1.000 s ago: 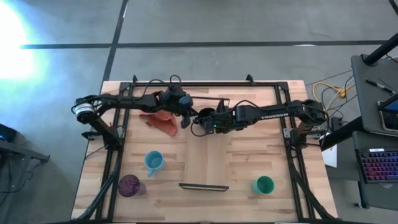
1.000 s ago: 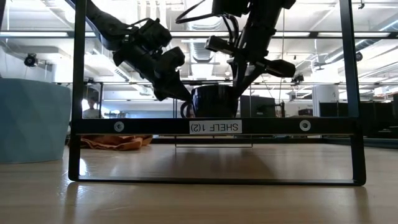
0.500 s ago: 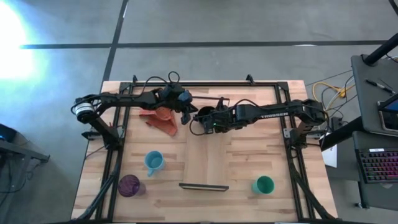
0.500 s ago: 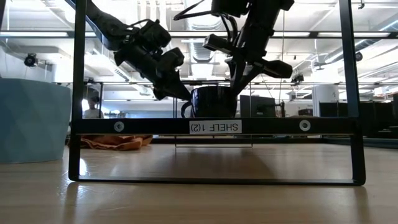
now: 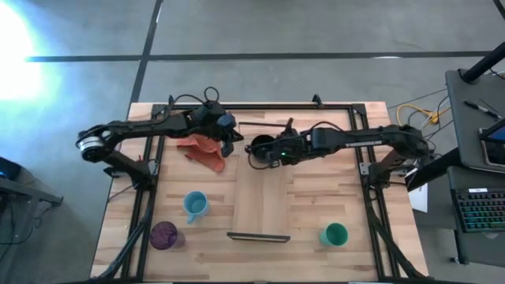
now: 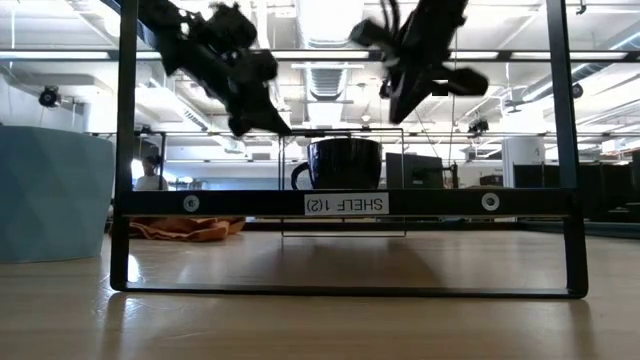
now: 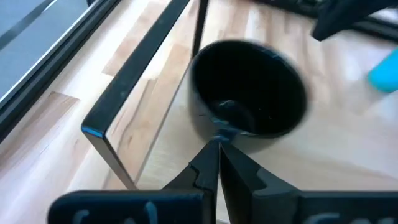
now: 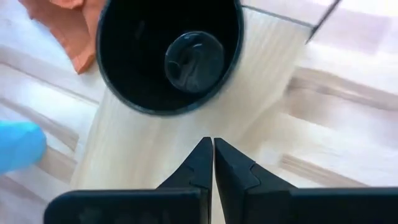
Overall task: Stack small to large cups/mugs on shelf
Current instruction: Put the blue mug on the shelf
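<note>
the black cup [image 5: 259, 147] stands alone at the shelf's [image 5: 263, 207] 12 o'clock end, so the first placing looks done, with the left hand [image 5: 230, 147] and right hand [image 5: 283, 156] both clenched empty just beside it. next calls for fetching another cup, light blue cup [image 5: 195, 205], purple cup [image 5: 164, 234] or green cup [image 5: 334, 233], all on the wooden table [image 5: 331, 189] toward 6 o'clock. an orange cloth [image 5: 203, 151] lies at 10 o'clock; an open hall lies beyond.

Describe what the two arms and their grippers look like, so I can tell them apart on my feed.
Both arms are dark, slim and jointed, with loose black cables looping near the wrists. The left gripper and the right gripper each end in two thin black tapering fingers. The left arm has a pale ring at its base joint; the right arm shows a small green light and pale lettering.
</note>
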Controlling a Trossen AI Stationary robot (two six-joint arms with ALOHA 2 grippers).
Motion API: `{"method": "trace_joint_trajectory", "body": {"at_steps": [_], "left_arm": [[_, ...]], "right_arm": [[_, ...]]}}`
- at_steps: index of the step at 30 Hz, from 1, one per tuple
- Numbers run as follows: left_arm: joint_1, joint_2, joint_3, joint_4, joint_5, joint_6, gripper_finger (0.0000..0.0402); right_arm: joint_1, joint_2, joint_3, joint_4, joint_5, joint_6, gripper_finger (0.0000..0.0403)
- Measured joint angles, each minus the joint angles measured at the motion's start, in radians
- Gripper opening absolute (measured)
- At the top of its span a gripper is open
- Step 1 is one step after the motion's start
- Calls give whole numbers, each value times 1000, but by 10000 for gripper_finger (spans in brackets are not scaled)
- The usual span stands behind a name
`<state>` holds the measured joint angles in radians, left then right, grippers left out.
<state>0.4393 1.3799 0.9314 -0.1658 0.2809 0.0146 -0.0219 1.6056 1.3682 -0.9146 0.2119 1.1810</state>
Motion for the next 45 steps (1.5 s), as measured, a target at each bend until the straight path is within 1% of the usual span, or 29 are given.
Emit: {"method": "trace_joint_trajectory", "body": {"at_steps": [3, 6, 9, 12, 16, 19, 22, 23, 26, 28, 30, 33, 36, 40, 42, 45], "left_arm": [[-18, -85, -3, -82, 3, -42, 0], [-34, -159, -4, -165, 2, -84, 0], [-54, -218, -9, -264, -26, -88, 8], [-75, -272, -36, -330, -76, -131, 32], [-98, -348, -87, -402, -115, -295, 75], [-142, -414, -95, -498, -184, -429, 96], [-208, -482, -96, -616, -293, -542, 102], [-231, -501, -95, -664, -314, -588, 102], [-304, -543, -83, -787, -327, -726, 102], [-364, -553, -76, -831, -349, -812, 102], [-426, -553, -66, -840, -380, -893, 102], [-507, -520, -45, -845, -395, -984, 102], [-594, -466, -25, -869, -395, -1031, 102], [-701, -383, 10, -962, -391, -1078, 102], [-747, -345, 35, -999, -384, -1109, 103], [-792, -310, 66, -1001, -372, -1144, 103]], "right_arm": [[10, -53, 0, -44, 2, -40, 9], [15, -90, 0, -74, 0, -57, 21], [16, -119, -2, -78, -1, -80, 46], [15, -122, -3, -78, -2, -109, 77], [15, -117, -6, -77, -6, -133, 113], [17, -118, -18, -78, -8, -135, 132], [23, -121, -33, -82, -13, -154, 146], [24, -122, -38, -82, -24, -162, 149], [28, -122, -55, -90, -60, -186, 157], [32, -122, -62, -97, -62, -198, 160], [33, -122, -64, -115, -62, -218, 162], [33, -122, -64, -123, -62, -242, 164], [33, -123, -64, -125, -62, -271, 164], [33, -125, -64, -128, -62, -302, 164], [33, -125, -64, -129, -62, -315, 164], [33, -125, -64, -129, -62, -334, 164]]}}
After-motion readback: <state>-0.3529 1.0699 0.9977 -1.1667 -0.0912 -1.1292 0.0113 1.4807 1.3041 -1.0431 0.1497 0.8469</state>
